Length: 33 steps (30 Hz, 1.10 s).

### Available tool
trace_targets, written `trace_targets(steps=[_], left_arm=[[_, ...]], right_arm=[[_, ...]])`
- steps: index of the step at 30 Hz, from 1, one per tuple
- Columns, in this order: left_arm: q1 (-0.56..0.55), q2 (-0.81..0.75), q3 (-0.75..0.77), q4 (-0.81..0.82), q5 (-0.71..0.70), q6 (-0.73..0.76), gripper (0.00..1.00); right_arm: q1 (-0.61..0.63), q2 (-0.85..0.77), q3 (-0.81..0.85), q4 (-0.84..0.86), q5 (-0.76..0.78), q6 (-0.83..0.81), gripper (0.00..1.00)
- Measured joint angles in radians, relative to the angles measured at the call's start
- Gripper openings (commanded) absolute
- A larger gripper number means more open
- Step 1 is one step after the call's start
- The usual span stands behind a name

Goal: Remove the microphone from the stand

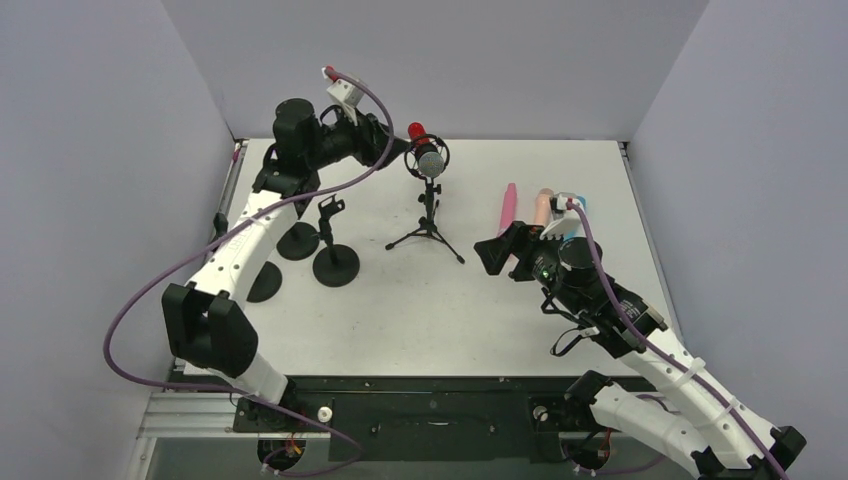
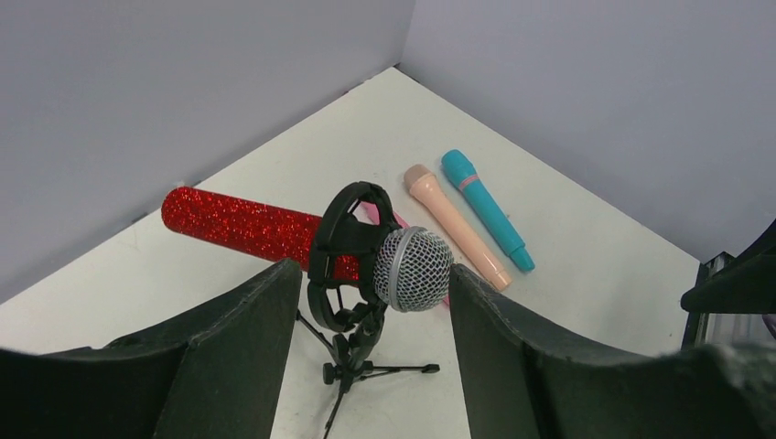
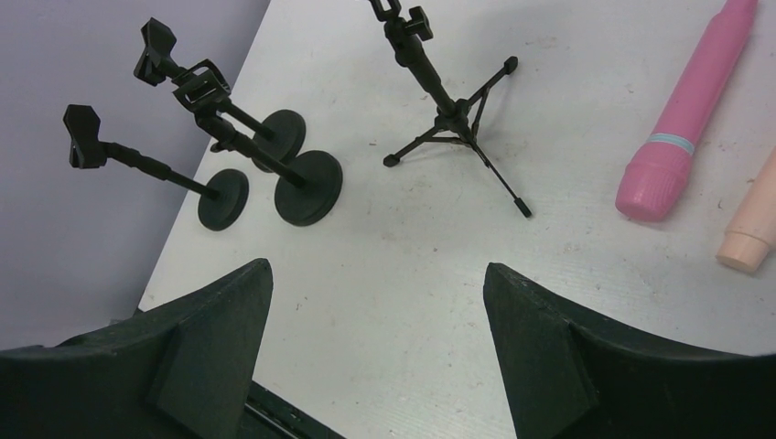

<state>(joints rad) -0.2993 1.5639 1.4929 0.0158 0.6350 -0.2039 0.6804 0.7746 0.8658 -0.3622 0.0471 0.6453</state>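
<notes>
1. Left hand [image 2: 371, 274]: fingers apart, with no firm clamp visible. They point at, but are still short of, the head end of the red glitter microphone with the silver mesh head [image 2: 265, 229].
2. Right hand [image 3: 375, 274]: fingers wide apart and empty, hovering over the white worktop [image 1: 400, 310], well apart from the stand.
3. The microphone sits in the black ring clip [image 2: 352, 192] on top of the small black tripod stand [image 2: 352, 366].
4. Risk: the finger at the left of the wrist view lines up with the ring clip, not the microphone. Closing here would likely catch only air, short of the microphone.
5. Risk: the tripod looks light and nothing holds it down. A sideways tug could tip it.
6. Risk: the mesh head is round, so a grip there may slip.
7. Relative to the left hand: the mesh head lies ahead of the fingers, nearer the right-side one. The red handle runs off beyond the left-side finger, away from the palm. The tripod legs are below.
</notes>
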Motion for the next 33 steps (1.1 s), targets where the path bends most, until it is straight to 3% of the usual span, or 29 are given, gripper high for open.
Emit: trace_targets(steps=[20,28,33], left_arm=[[0.0,0.304,0.281,0.004,0.123,-0.059,0.43],[-0.016,0.368,0.36,-0.102,0.144,-0.038,0.38],[-0.039,0.388,0.386,-0.187,0.147,0.01,0.29]], right_arm=[[0.0,-0.044,-0.009,-0.026,-0.002,-0.002,0.81],[0.0,-0.043,-0.016,-0.041,-0.001,-0.005,0.81],[0.0,-0.043,-0.022,-0.041,-0.002,-0.005,0.81]])
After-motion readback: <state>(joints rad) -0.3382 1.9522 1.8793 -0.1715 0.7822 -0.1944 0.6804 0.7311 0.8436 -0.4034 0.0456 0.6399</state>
